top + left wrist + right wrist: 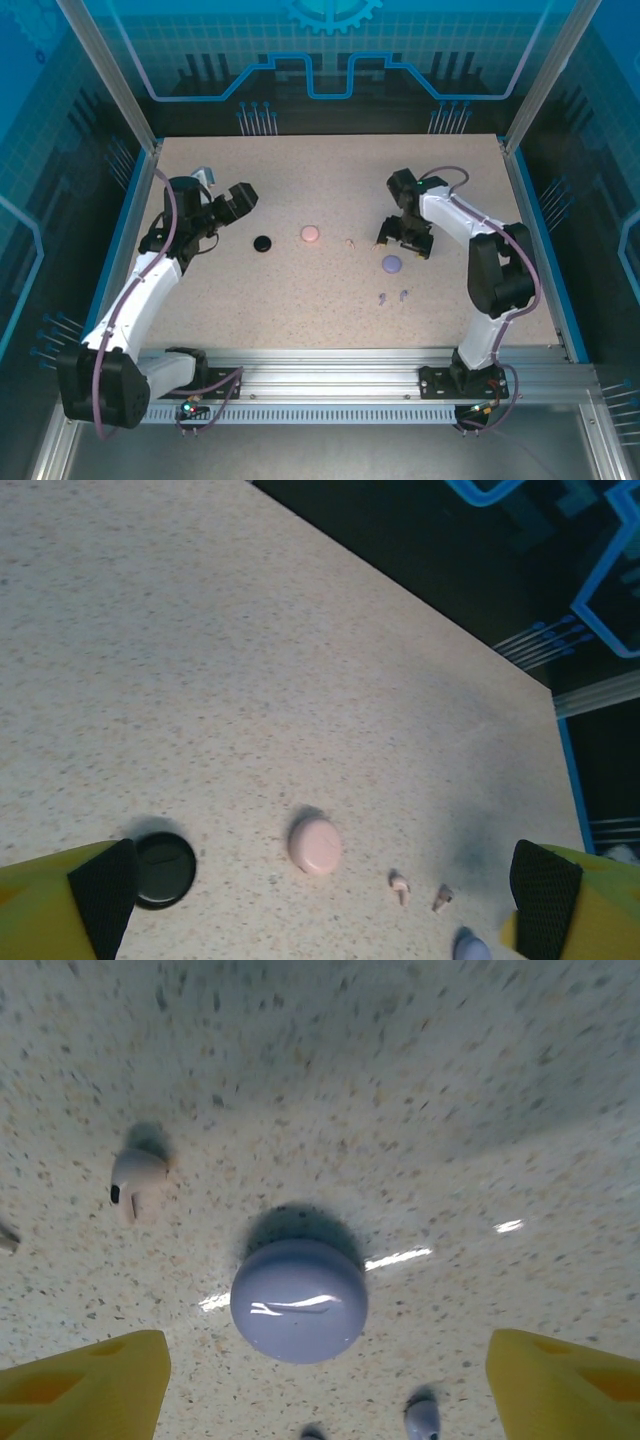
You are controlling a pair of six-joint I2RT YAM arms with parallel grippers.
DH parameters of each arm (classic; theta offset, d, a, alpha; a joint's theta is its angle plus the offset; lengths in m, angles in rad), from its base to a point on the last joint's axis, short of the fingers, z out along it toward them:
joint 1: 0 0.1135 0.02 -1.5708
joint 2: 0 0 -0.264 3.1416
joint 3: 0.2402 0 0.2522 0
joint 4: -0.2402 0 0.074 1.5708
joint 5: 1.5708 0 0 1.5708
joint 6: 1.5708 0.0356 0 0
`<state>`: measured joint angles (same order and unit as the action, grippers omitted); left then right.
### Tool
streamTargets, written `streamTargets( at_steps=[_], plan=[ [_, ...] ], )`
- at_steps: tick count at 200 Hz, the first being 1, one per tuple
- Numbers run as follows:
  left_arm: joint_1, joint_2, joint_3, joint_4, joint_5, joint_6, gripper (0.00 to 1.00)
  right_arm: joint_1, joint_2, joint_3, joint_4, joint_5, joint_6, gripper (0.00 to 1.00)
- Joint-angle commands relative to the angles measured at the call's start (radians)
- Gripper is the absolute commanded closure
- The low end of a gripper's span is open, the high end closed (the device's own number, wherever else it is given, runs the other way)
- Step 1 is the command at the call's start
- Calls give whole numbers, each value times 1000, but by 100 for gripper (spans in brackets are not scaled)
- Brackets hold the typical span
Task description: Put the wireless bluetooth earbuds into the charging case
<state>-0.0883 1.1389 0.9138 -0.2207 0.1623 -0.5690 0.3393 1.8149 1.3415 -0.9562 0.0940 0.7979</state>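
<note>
Three closed round cases lie across the table's middle: black (262, 243), pink (310, 233) and lilac (391, 263). One pale pink earbud (348, 241) lies right of the pink case. Both pink earbuds (400, 886) (441, 898) lie apart in the left wrist view. Two lilac earbuds (382, 298) (403, 294) lie in front of the lilac case. The black earbuds are out of view. My right gripper (325, 1390) hangs open above the lilac case (298, 1300), holding nothing. My left gripper (240, 197) is open and raised, behind the black case (163, 868).
The speckled table (300, 320) has raised blue edges left and right, and an aluminium rail (330, 380) along the front. A pink earbud (135, 1182) lies left of the lilac case in the right wrist view, a lilac earbud (422, 1418) near the bottom.
</note>
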Motion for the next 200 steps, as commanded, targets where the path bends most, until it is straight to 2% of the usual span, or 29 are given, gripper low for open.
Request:
streamTargets(
  at_steps=[1,51,115,200],
  plan=[
    [-50,-33,39,-15,27,21,1,48,13,-27,63,10,76,17],
    [-150,-24,39,-3,-27,40,1,101,30,-72,96,67,143,18],
    [-193,-3,51,13,-44,53,1,96,42,-129,151,89,182,24],
    [-234,39,50,26,-54,65,1,57,75,-166,216,65,165,37]
  ],
)
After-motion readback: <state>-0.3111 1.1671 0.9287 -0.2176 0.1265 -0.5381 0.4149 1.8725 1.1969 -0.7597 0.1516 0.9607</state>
